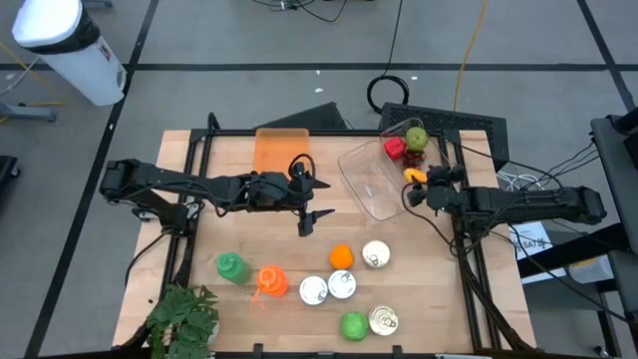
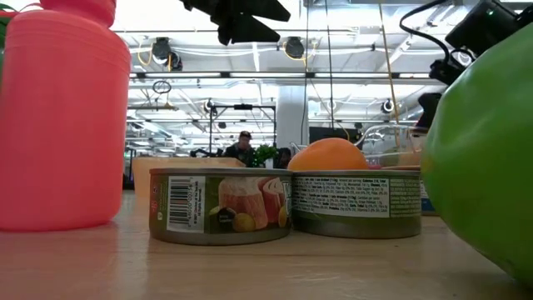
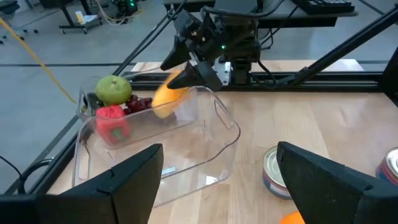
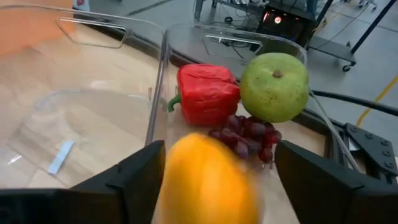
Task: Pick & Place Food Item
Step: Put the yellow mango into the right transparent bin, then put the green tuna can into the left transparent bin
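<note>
A clear plastic bin stands at the table's far right. A green apple, a red pepper and dark grapes lie in its far end. My right gripper is open over that end. A yellow-orange fruit shows blurred between and just below its fingers, with a gap on one side. It also shows in the left wrist view, under the right gripper. My left gripper is open and empty above the table's middle, facing the bin.
Several tins, an orange, a green fruit, an orange bottle and a green bottle stand on the near half. A plant is at the near left, an orange board at the far edge.
</note>
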